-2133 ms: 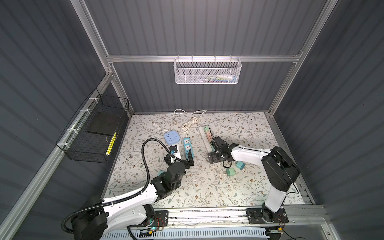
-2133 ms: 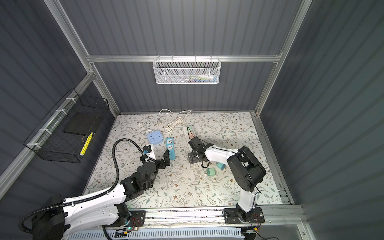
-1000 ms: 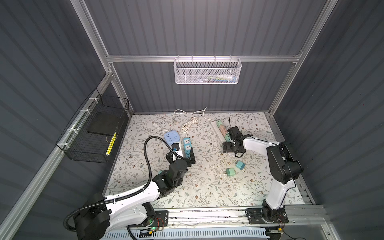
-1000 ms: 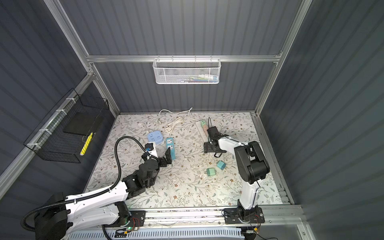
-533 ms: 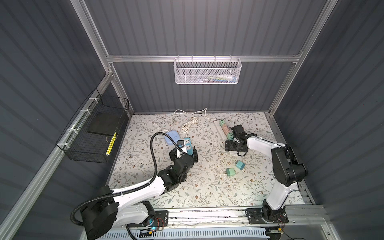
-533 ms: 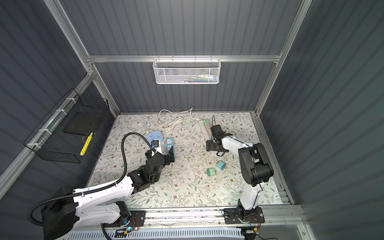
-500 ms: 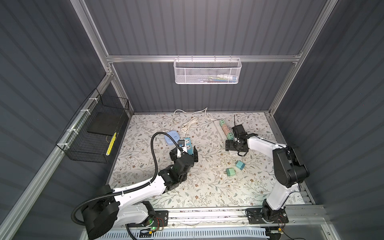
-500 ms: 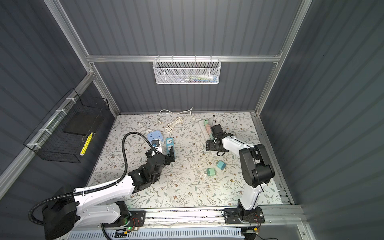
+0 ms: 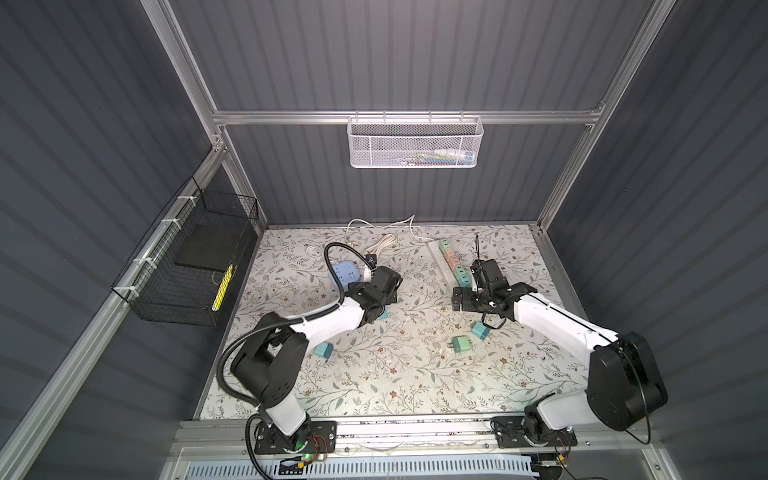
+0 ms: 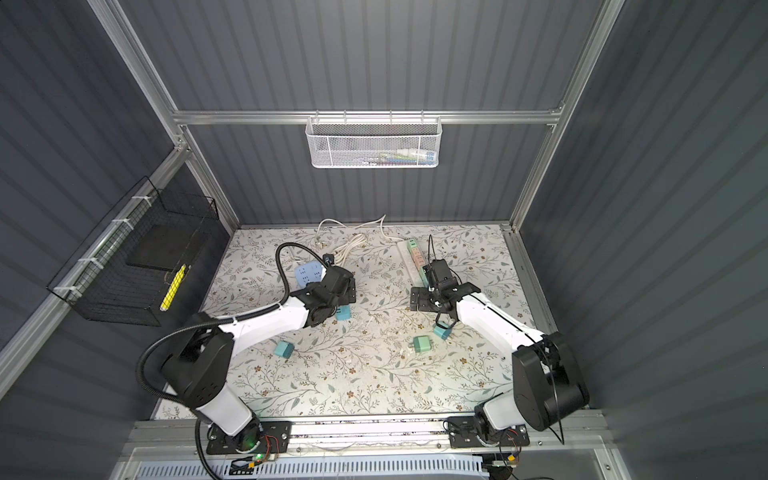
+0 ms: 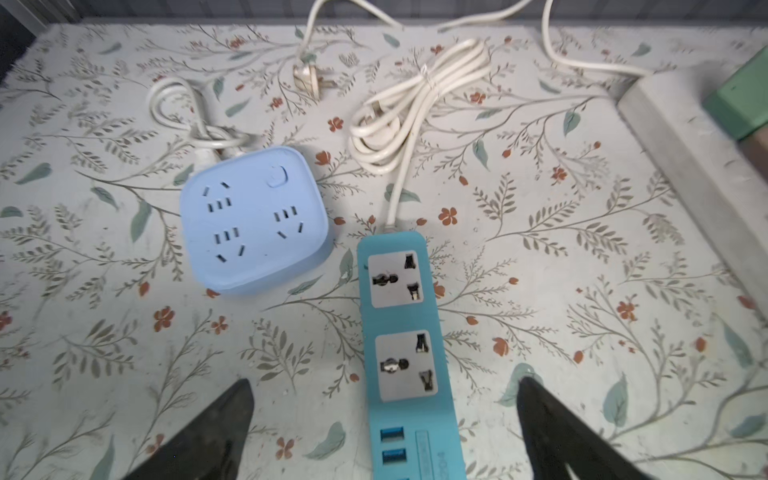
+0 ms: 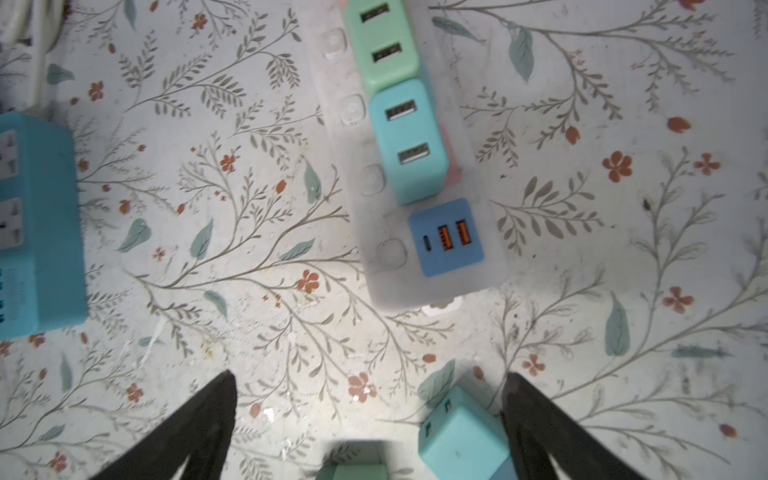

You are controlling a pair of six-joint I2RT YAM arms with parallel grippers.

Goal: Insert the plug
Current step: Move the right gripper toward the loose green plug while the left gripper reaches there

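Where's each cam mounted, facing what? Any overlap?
Top views: high overhead, looking down on the table; left arm and right arm whole.
Left wrist: on that arm, past the open left gripper at the teal power strip and blue socket cube.
Right wrist: likewise, past the open right gripper at the white power strip and a loose charger.
Shared: both wrist views show the teal power strip.

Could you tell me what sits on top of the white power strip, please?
In the right wrist view, a mint adapter and a teal adapter sit on the white power strip. The sockets beneath them are covered.
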